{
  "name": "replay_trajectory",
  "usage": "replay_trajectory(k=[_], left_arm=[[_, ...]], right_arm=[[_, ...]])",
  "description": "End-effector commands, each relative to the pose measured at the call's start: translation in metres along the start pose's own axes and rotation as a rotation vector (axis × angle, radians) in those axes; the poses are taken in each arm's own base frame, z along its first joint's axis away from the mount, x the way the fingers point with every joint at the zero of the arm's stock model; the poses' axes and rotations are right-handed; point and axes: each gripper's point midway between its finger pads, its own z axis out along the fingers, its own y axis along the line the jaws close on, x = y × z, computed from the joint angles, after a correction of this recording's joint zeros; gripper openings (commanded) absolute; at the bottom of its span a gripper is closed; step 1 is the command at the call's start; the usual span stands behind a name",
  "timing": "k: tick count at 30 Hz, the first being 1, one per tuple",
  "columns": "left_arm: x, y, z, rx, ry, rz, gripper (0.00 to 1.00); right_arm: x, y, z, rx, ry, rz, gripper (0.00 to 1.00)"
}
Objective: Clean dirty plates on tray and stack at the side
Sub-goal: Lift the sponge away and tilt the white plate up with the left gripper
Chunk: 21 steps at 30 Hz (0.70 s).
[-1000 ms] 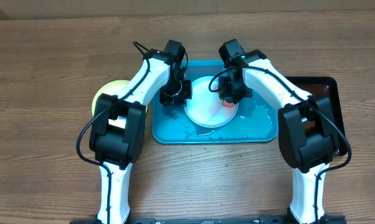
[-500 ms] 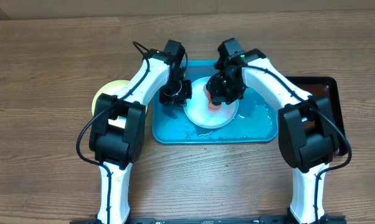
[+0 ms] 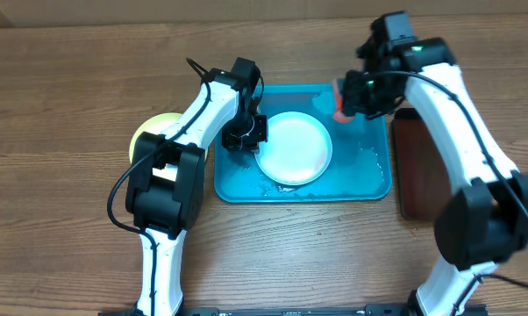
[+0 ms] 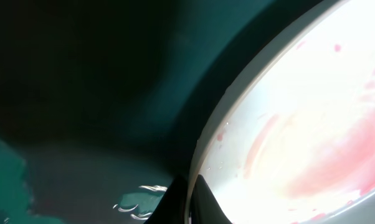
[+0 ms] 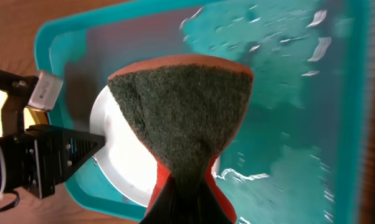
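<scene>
A white plate [image 3: 294, 147] lies in the wet turquoise tray [image 3: 369, 180]. My left gripper [image 3: 246, 133] is shut on the plate's left rim; in the left wrist view the rim [image 4: 203, 155] sits between my fingers [image 4: 189, 202] and faint red smears show on the plate. My right gripper [image 3: 352, 96] is shut on a red sponge [image 3: 341, 98] with a dark scouring face [image 5: 181, 118], held above the tray's back right corner, clear of the plate [image 5: 122, 146]. A yellow-green plate [image 3: 150, 133] lies on the table left of the tray, partly hidden by my left arm.
A dark brown-black tray [image 3: 422, 162] lies right of the turquoise tray, under my right arm. Water pools on the turquoise tray's floor [image 5: 287, 93]. Bare wooden table lies in front and behind.
My right gripper has lifted the sponge off the plate and moved it right and back, to above the tray's far right corner. The left gripper keeps its hold on the rim.
</scene>
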Motion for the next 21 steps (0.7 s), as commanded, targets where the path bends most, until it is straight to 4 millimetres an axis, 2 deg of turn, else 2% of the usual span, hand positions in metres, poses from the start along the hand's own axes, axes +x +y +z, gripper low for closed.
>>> replay_trajectory(k=[1, 9, 21], left_arm=[[-0.012, 0.003, -0.024, -0.065, -0.086, 0.033, 0.04], [-0.016, 0.010, -0.100, -0.152, -0.283, 0.047, 0.04], [-0.002, 0.029, -0.166, -0.275, -0.426, 0.032, 0.04]], right_arm=[[-0.011, -0.010, -0.033, 0.046, -0.088, 0.000, 0.04], [-0.009, -0.015, -0.035, 0.053, -0.081, 0.011, 0.04], [-0.006, -0.016, -0.035, 0.057, -0.069, 0.014, 0.04]])
